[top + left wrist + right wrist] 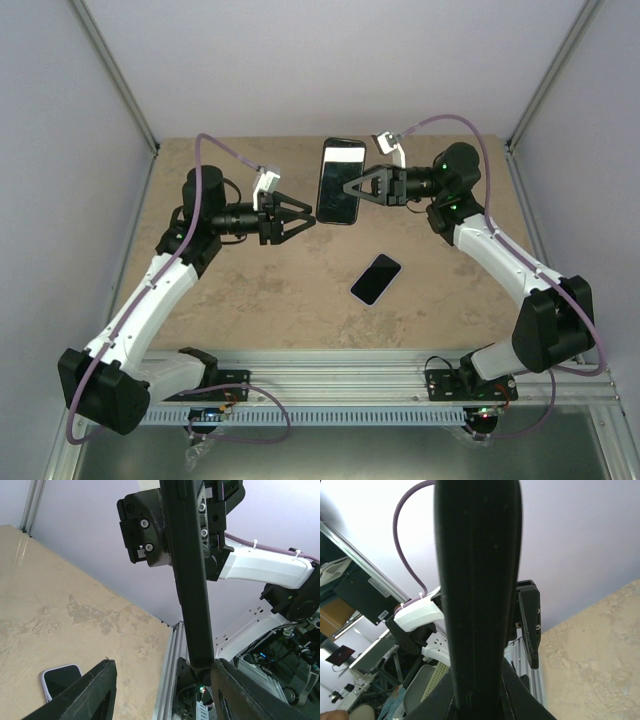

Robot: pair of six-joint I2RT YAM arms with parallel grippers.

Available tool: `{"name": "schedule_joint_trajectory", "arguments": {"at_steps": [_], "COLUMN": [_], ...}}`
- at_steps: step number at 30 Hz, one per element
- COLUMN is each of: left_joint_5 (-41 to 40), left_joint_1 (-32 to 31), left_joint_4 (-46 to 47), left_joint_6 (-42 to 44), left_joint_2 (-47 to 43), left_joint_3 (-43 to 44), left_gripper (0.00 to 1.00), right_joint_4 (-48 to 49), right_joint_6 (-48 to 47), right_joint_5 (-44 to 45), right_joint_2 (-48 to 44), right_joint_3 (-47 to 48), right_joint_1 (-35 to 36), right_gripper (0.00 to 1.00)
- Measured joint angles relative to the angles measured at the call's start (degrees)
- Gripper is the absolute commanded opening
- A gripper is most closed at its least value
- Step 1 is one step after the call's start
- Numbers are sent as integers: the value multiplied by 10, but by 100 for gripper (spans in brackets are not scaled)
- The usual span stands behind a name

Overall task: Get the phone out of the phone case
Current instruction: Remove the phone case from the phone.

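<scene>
**Black handset held up over the stone-patterned surface**

We see the right claw (348, 188) clamped on a black, glossy-faced rectangular handset (338, 168). It holds the handset upright in the air above the far half of the surface, long side vertical. Whether a case is around it we cannot tell. The left claw (312, 218) points at the handset's lower left edge from just beside it. Its jaws stand apart with nothing gripped. From the left wrist the handset shows edge-on as a thick black bar, and its lower end hangs between the two black fingers (85, 695). We cannot tell whether it touches them.

The surface is a beige, mottled, stone-look tabletop (250, 290). A second phone with a dark screen and pale rim (376, 279) lies flat on it, near the middle and below the held handset, well apart from both claws. Plain lavender-grey wall panels (300, 60) close in the back and sides, joined by slanting aluminium posts (115, 75). A ribbed aluminium rail (330, 370) along the near edge carries both arm bases, and purple cables (470, 130) loop over the arms
</scene>
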Motion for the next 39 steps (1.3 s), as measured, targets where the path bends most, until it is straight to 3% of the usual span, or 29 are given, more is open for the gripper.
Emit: {"name": "schedule_joint_trajectory", "arguments": {"at_steps": [21, 39], "left_joint_5": [7, -3], "left_joint_1": [-10, -18], "left_joint_4": [53, 49], "left_joint_6": [-39, -8], "left_joint_2": [14, 18], "left_joint_3": [-7, -8], "left_gripper": [52, 42], "right_joint_4": [19, 64], "right_joint_6": [17, 52], "right_joint_5": [8, 9], "right_joint_2": [1, 1], "right_joint_3": [-3, -19], "right_joint_1": [-3, -7], "right_gripper": [0, 0]}}
